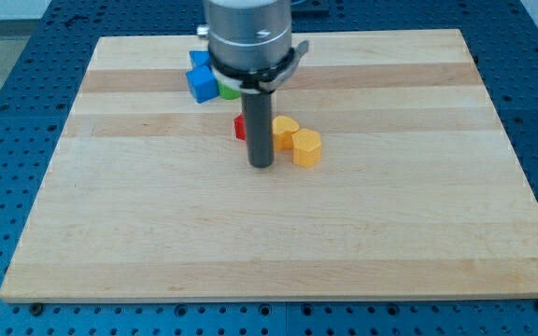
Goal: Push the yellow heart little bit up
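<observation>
while my tip sits left of yellow heart | claw state: cannot tell

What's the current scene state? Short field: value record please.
tip: my tip on the wooden board, just left of the yellow blocks
yellow blocks: two, one at the view's right, one behind it; which is the heart I cannot tell
red block: mostly hidden behind the rod
blue blocks: and, toward the view's top
green block: partly hidden under the arm
contact: tip close to the yellow blocks, touching unclear
</observation>
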Robot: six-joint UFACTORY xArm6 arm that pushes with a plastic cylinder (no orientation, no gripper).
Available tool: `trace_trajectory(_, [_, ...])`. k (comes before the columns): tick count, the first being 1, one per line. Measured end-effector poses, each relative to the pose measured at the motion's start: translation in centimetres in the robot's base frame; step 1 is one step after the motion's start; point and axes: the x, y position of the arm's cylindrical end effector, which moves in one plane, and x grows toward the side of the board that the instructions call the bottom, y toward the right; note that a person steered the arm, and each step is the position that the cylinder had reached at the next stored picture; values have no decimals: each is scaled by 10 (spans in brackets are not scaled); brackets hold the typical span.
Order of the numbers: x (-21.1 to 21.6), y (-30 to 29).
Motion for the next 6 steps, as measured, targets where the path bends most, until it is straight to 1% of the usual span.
trace_trajectory(2, [-6,1])
trace_trajectory(3, [-19,7])
trace_trajectory(4, [-33,30])
trace_trajectory(6, [-74,75])
